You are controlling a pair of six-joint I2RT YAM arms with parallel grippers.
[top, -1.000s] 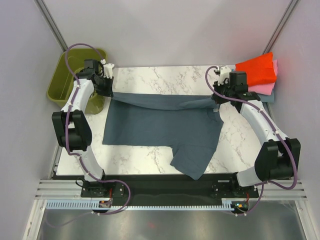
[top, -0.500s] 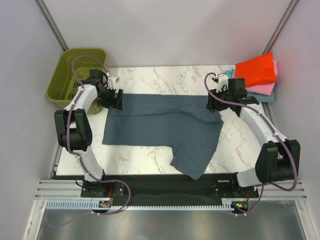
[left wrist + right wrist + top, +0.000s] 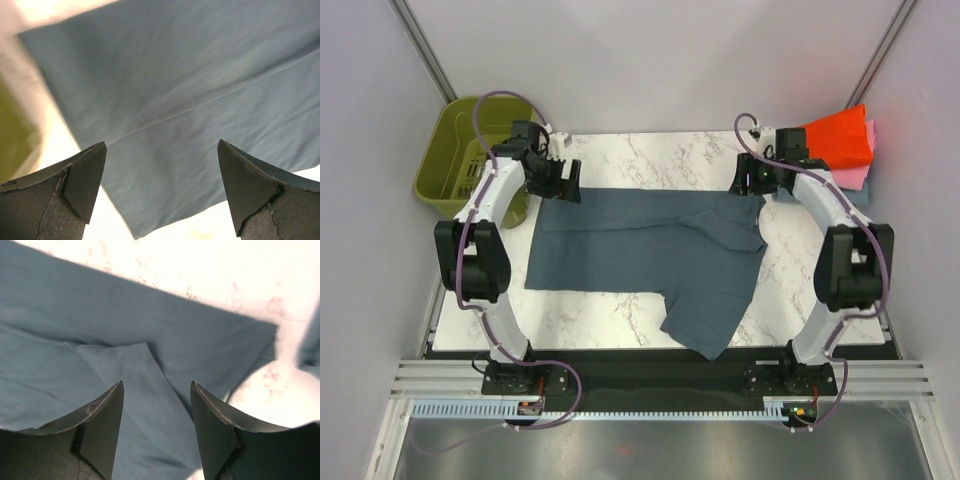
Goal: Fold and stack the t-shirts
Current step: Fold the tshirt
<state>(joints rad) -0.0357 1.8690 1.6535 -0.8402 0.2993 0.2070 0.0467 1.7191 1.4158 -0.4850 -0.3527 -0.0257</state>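
A slate blue-grey t-shirt (image 3: 640,250) lies spread on the marble table (image 3: 650,150), one sleeve hanging over the near edge. My left gripper (image 3: 565,186) hovers over the shirt's far left corner, jaws wide open and empty. In the left wrist view the gripper (image 3: 162,150) frames flat cloth (image 3: 190,90) below it. My right gripper (image 3: 749,186) is over the far right corner, open with nothing held. The right wrist view has the gripper (image 3: 156,390) above a folded-over flap of the shirt (image 3: 100,340). Folded t-shirts are stacked at the back right, red-orange (image 3: 835,140) over pink (image 3: 852,178).
An olive-green basket (image 3: 445,165) stands off the table's back left corner, close to the left arm. Grey walls close in on both sides. The black strip with the arm bases runs along the near edge.
Both grippers let go of the shirt's far edge and opened. The lifted edge dropped flat onto the table. Both arms shifted only slightly.
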